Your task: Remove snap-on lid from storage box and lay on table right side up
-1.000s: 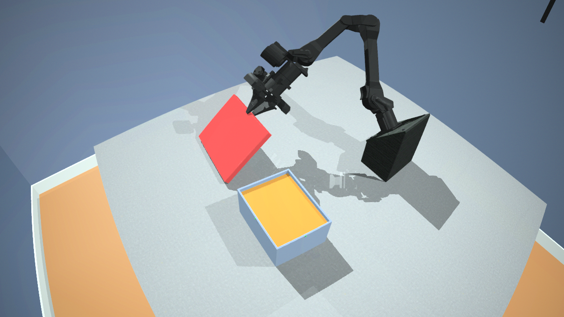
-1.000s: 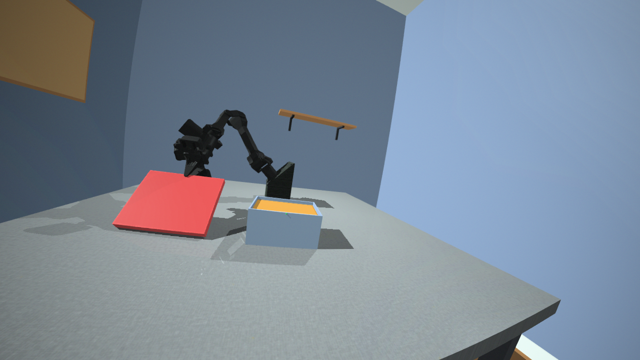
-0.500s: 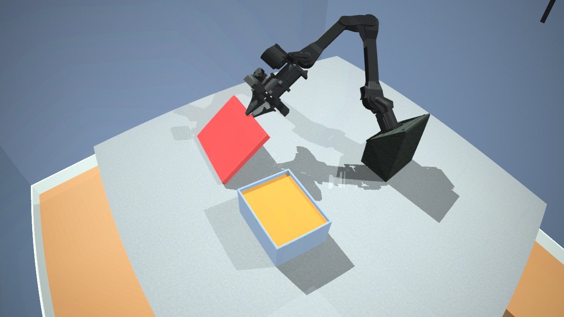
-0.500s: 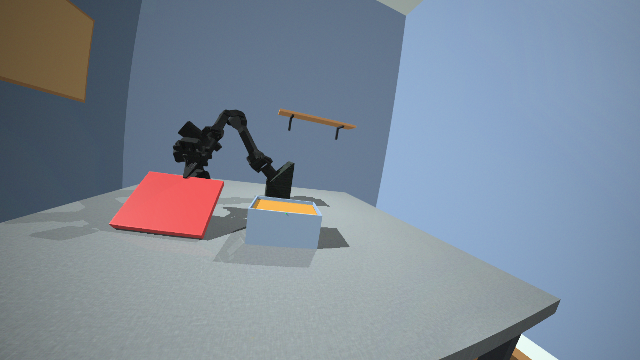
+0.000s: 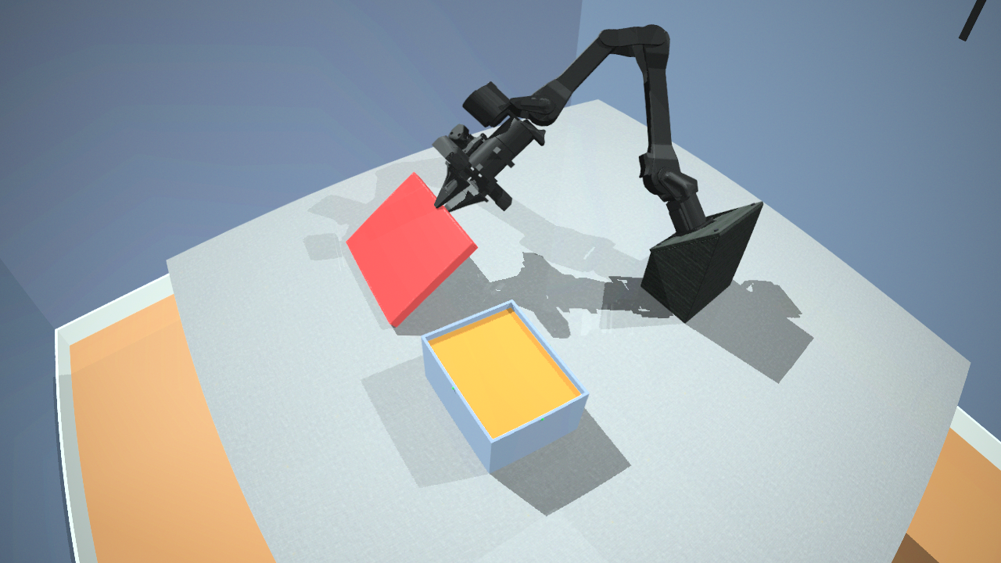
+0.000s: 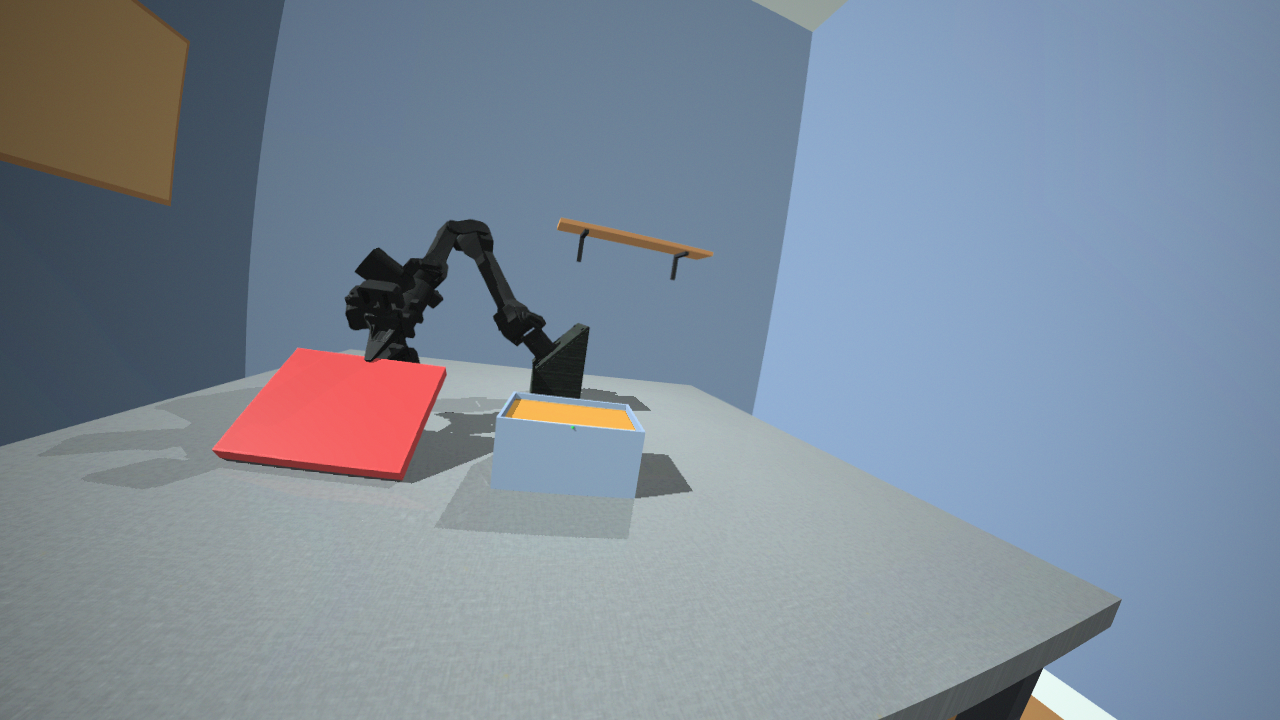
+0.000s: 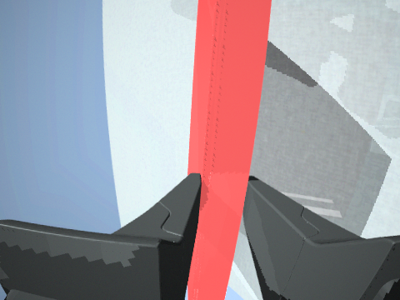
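Note:
The red lid [image 5: 411,252] [image 6: 335,411] [image 7: 233,104] is off the box and tilted, smooth outer face up. Its edge by the gripper is raised. Its opposite edge is low, at or very near the table top; contact is hard to tell. My gripper [image 5: 442,207] [image 6: 372,360] [image 7: 220,183] is shut on the lid's raised edge, one finger on each side in the wrist view. The blue storage box [image 5: 535,434] [image 6: 565,461] stands upright and open beside the lid, with an orange surface [image 5: 504,371] [image 6: 572,414] inside. The lid's underside is hidden in the top and exterior views.
The grey table [image 5: 734,455] [image 6: 760,608] bears the box, the lid's low side and the arm's dark base [image 5: 693,273] [image 6: 559,371]. The base stands behind the box in the exterior view. A wall shelf [image 6: 635,239] hangs beyond the table.

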